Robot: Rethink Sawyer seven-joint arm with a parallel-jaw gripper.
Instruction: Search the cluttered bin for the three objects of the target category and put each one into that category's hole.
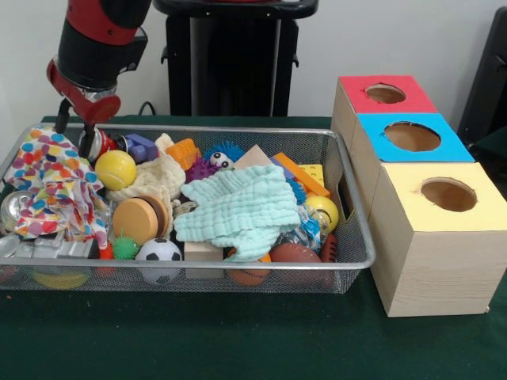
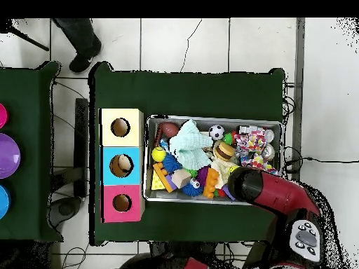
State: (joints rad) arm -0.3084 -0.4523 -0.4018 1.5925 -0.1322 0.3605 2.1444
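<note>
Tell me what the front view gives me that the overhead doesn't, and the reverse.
Only the front view shows the gripper reaching down into the wire bin by the polka-dot cloth, plus the wooden sides of the boxes. Whether its fingers are open is unclear.

Only the overhead view shows something lying inside the blue box hole, a person's shoe beyond the table, and colored bowls on a second table; there the arm hides the gripper.

Both show the mint cloth, soccer ball, football and the three boxes.

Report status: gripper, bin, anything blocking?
Gripper down at bin's far corner by the polka-dot cloth, finger state unclear. Nothing seen held. Mint cloth covers toys mid-bin. Three box holes clear.
</note>
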